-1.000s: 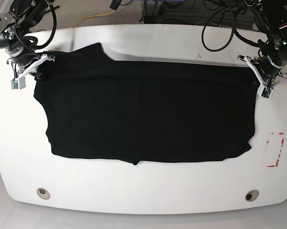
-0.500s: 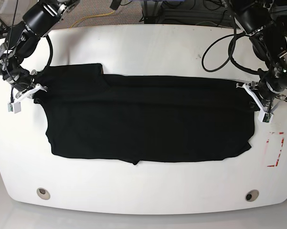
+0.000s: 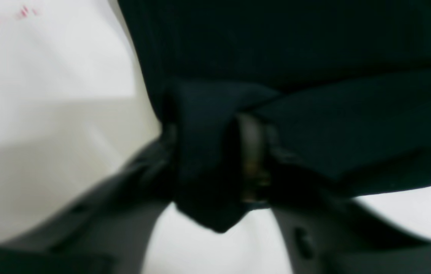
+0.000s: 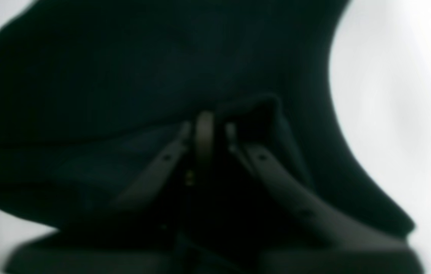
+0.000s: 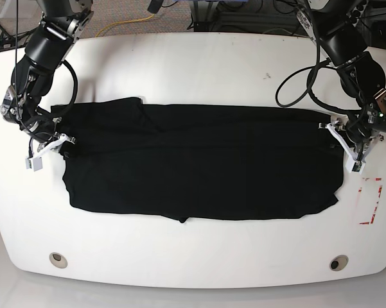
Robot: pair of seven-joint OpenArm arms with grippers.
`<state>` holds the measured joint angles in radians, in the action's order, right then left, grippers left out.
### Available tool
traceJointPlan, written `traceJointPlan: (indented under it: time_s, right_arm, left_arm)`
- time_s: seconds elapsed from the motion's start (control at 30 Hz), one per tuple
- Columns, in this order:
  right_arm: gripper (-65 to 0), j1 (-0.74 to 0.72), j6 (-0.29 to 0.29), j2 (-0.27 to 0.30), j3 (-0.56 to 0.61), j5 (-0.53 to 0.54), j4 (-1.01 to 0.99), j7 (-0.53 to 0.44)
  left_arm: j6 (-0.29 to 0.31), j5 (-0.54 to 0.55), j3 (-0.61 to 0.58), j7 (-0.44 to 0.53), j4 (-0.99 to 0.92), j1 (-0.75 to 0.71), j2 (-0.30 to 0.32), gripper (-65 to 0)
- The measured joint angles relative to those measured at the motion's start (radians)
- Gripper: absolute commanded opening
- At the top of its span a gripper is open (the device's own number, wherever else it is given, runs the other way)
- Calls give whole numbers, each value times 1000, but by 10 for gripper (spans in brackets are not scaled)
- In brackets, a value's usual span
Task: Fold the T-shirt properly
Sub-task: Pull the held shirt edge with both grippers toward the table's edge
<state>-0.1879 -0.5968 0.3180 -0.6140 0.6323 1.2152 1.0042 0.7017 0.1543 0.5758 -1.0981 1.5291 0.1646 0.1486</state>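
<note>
Black cotton covers most of a white table (image 5: 193, 61) as two robot arms work a fold into the shirt (image 5: 199, 167), which lies spread flat across the middle of the tabletop with its far edge doubled over toward the camera. The left gripper (image 5: 345, 142) sits at the shirt's far corner on the base view's right; its wrist view shows a bunched fold of fabric (image 3: 204, 152) between fingers that stand somewhat apart, so whether it is clamping or letting go cannot be told. The right gripper (image 5: 56, 142) is at the opposite corner, its fingers (image 4: 185, 133) drawn nearly together with cloth gathered around them (the dark blur hides whether fabric is actually pinched between them). Holding both far corners at once would let the arms carry the edge level and keep the fold line straight. A red rectangle (image 5: 370, 200) is marked on the table just past the shirt's edge.
</note>
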Motion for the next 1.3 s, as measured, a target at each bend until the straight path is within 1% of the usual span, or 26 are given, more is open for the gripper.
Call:
traceJointPlan:
  time_s: [0.07,0.13,0.2,0.3,0.37,0.43,0.53,0.6,0.67,0.8,0.9,1.03,1.1,1.2,1.3]
  right_arm:
    - [-260,-8,6,23,5,-2,-35,-19]
    - [-162,-11,7,42,3,-3,-46,-35]
    - [-135,-10,8,56,3,3,-45,-35]
    - [-133,0,9,64,2,2,-24,-26]
    - [-133,26,7,68,-9,8,26,-4]
    - [-133,57,2,61,-47,10,86,21]
    - [-133,117,5,58,-117,3,176,39]
    - [-133,151,9,53,-131,-6,211,46]
    - [-133,176,1,47,-135,3,222,46]
    - [-133,204,3,45,-140,-1,217,47]
    - [-133,200,3,45,-137,-3,186,23]
    - [-133,190,3,45,-130,0,96,-37]
    - [-133,193,6,48,-103,-7,53,-65]
    - [-133,201,9,70,-46,-5,11,-107]
    - [-140,201,5,87,-26,0,-8,-151]
  left_arm:
    - [-2,1,0,0,-31,5,2,-293]
    - [-1,-1,0,-5,-55,20,1,-289]
    - [-2,3,6,-3,-67,40,2,-289]
    - [-1,4,9,-1,-63,61,1,-289]
    - [-1,7,31,-4,-39,74,-8,-289]
    - [-1,63,89,-3,-10,85,-13,-288]
    - [-5,181,176,2,14,87,8,-288]
    - [-6,229,188,-4,13,76,19,-288]
    - [-5,248,174,-5,13,62,31,-288]
    - [-5,251,137,1,14,0,44,-288]
    - [-5,243,111,39,12,-57,44,-288]
    - [-5,216,26,184,2,-122,45,-290]
    - [-5,163,-16,231,-13,-128,37,-290]
    - [-5,109,-20,293,-37,-127,21,-290]
    - [-6,47,-14,333,-84,-122,0,-292]
